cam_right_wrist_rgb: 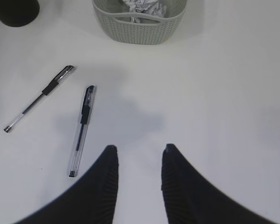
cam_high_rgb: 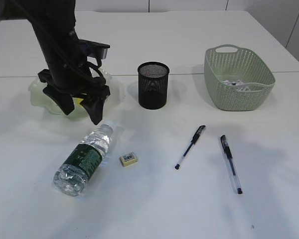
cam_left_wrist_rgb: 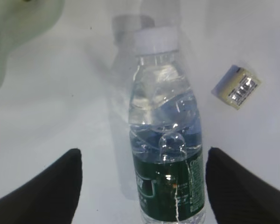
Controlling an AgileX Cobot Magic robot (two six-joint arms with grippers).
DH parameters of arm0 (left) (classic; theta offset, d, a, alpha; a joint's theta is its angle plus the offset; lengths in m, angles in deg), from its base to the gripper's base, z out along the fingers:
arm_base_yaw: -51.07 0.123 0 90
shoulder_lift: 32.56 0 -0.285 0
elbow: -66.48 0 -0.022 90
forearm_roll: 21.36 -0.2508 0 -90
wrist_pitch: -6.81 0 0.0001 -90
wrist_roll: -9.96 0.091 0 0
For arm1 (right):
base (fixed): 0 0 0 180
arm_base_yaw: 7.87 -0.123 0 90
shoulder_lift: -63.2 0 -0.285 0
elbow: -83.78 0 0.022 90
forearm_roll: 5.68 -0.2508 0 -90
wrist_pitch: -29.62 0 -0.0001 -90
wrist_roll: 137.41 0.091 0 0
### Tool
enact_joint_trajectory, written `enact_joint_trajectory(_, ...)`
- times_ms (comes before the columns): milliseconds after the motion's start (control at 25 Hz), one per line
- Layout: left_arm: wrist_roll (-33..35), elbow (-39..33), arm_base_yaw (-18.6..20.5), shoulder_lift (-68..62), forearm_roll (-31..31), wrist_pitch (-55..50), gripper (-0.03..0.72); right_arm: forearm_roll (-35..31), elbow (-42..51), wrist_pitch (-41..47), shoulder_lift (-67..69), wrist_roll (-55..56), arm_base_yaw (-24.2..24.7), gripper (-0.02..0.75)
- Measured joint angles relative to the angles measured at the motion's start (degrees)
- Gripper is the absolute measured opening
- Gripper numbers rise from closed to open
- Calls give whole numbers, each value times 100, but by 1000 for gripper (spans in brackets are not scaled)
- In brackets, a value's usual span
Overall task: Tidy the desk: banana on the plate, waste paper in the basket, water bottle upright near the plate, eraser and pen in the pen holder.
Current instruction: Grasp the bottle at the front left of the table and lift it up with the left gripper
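The water bottle lies on its side, white cap toward the plate. My left gripper hangs open above its neck end, one finger on each side, touching nothing. The pale green plate sits behind that arm; a yellow bit of the banana shows on it. The eraser lies right of the bottle. Two pens lie flat. The black mesh pen holder stands mid-table. Waste paper lies in the green basket. My right gripper is open and empty above bare table.
The white table's far half joins at a seam behind the plate and holder. The pen holder shows at the right wrist view's top left corner. The right arm is outside the exterior view.
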Motion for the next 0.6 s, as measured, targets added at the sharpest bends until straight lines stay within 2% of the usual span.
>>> enact_joint_trajectory(600,12,178,0,-368,127,11,589,0,0,10,0,0,0,241)
